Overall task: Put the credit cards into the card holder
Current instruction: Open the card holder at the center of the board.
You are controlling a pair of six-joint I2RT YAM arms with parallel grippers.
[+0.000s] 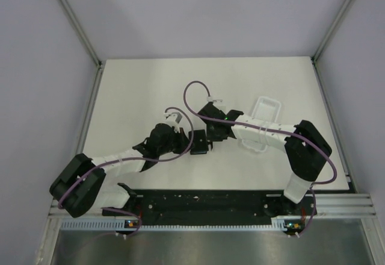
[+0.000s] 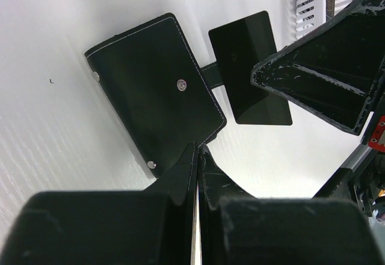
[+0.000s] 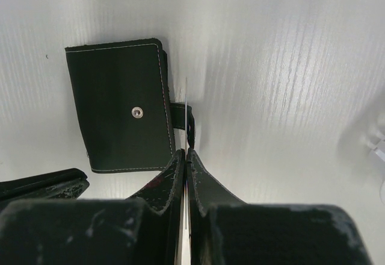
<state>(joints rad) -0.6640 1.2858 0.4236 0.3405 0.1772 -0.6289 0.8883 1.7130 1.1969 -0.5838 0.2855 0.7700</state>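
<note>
From above, the white table (image 1: pixel 138 84) has wide bare room at the far side and on the left. The two arms meet near its middle, over one black card holder (image 1: pixel 198 143). The left gripper (image 1: pixel 183 140) comes in from the left and the right gripper (image 1: pixel 210 135) from the right. One white tray (image 1: pixel 268 105) lies just behind the right arm, which partly covers it. No card can be made out at this distance. In the left wrist view the card holder (image 2: pixel 150 90) lies flat and closed, with three snap studs showing and pale stitching along its edges. The left gripper (image 2: pixel 196 153) is clenched, its tips against the holder's near corner; I cannot tell whether that corner is pinched. One credit card (image 2: pixel 246 54) hangs just beside the holder's strap (image 2: pixel 210 75), its edge clamped in the right gripper (image 2: pixel 263 72). A corner of the tray (image 2: pixel 313 0) shows beyond. In the right wrist view the right gripper (image 3: pixel 185 156) is closed on the card (image 3: pixel 186 105), seen edge-on as a thin pale line at the strap (image 3: pixel 179 115). The holder (image 3: pixel 117 108) lies to the left, bare table (image 3: pixel 289 66) to the right.
</note>
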